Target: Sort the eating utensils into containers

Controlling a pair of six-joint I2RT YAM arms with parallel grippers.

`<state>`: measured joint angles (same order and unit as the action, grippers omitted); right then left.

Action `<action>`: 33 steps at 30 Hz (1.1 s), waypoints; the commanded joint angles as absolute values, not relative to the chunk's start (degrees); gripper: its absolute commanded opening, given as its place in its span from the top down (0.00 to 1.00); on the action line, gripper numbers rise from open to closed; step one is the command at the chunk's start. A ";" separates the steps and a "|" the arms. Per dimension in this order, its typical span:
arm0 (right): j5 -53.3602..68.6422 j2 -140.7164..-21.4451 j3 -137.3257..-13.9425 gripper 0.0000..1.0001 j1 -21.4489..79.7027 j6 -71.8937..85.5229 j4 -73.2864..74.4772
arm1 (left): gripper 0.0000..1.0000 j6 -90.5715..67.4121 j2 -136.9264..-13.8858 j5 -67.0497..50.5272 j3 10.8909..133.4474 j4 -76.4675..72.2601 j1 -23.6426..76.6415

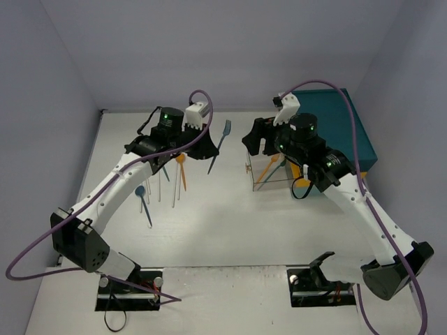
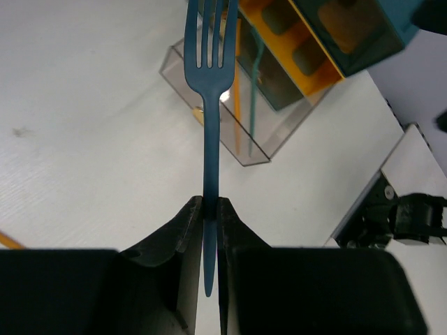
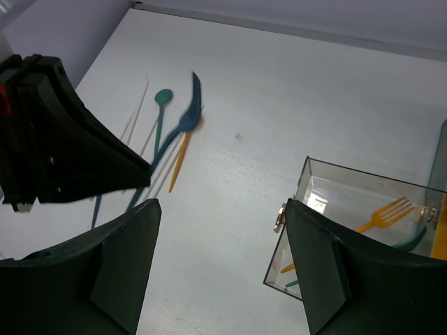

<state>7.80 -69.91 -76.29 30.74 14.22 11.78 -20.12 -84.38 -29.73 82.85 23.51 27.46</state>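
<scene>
My left gripper is shut on the handle of a blue fork and holds it above the table, tines pointing toward a clear container. That container holds an orange fork and a teal utensil. My right gripper is open and empty beside the container's left end. Several utensils lie on the table under the left arm: an orange one, a blue spoon, a teal spoon and clear ones.
The large teal chest with a yellow band stands just to the right of the clear container at the back right. The left gripper's black body fills the left of the right wrist view. Grey walls close the table at the back and sides.
</scene>
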 commanded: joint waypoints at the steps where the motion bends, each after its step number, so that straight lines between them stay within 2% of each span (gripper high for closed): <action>1: 9.12 -70.91 -78.75 0.31 32.10 13.78 5.97 | 1.00 -19.46 -80.13 -31.91 85.22 21.94 32.02; 7: 10.11 -71.78 -78.24 0.32 32.43 13.90 4.58 | 1.00 -20.29 -79.79 -31.02 84.82 22.49 35.72; 12: 10.59 -72.42 -77.90 0.37 32.36 13.89 4.07 | 1.00 -20.21 -79.80 -30.46 85.08 23.26 37.90; 19: 11.08 -72.33 -76.46 0.57 32.43 14.15 3.96 | 1.00 -20.30 -79.90 -29.88 85.61 23.73 39.11; 30: 12.28 -71.97 -73.35 0.74 32.43 14.67 4.04 | 1.00 -20.39 -80.16 -30.39 86.91 24.07 39.87; 33: 11.79 -71.72 -73.04 0.86 32.43 14.51 3.96 | 1.00 -20.47 -80.33 -30.41 87.01 24.25 40.08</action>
<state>11.05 -72.34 -73.08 32.03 14.85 7.97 -20.21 -82.08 -29.93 83.68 26.44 39.33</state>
